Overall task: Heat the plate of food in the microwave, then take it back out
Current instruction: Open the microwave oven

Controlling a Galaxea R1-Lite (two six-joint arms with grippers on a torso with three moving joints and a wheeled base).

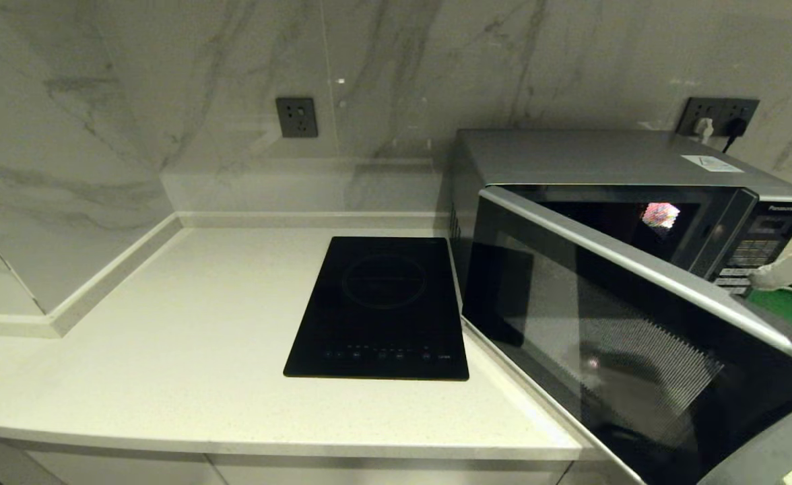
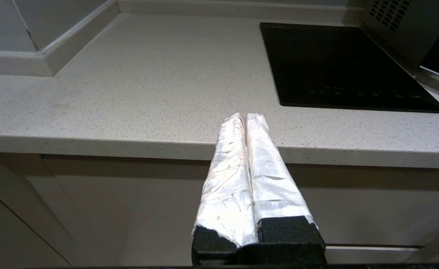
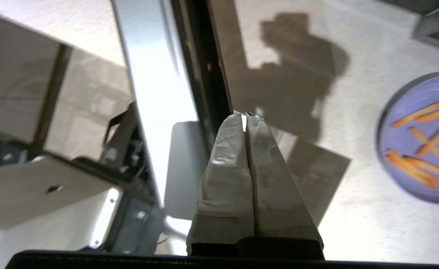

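Microwave [image 1: 611,222]: on counter, door [image 1: 638,337] swung part open.
Plate of food [image 3: 421,138]: on pale surface, off to one side of R fingers, not touching.
Right gripper [image 3: 247,119]: fingers closed, empty, tips at door edge.
Left gripper [image 2: 245,117]: closed, empty, by counter [image 2: 148,93] front edge, near hob [image 2: 339,63].

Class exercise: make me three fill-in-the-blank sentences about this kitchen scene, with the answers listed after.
1. The microwave door stands ____.
2. The black hob lies to the ____ of the microwave in the head view.
3. The sticks on the lilac plate are ____ in colour.
4. The left tool has its fingers ____.

Answers: open; left; orange; shut
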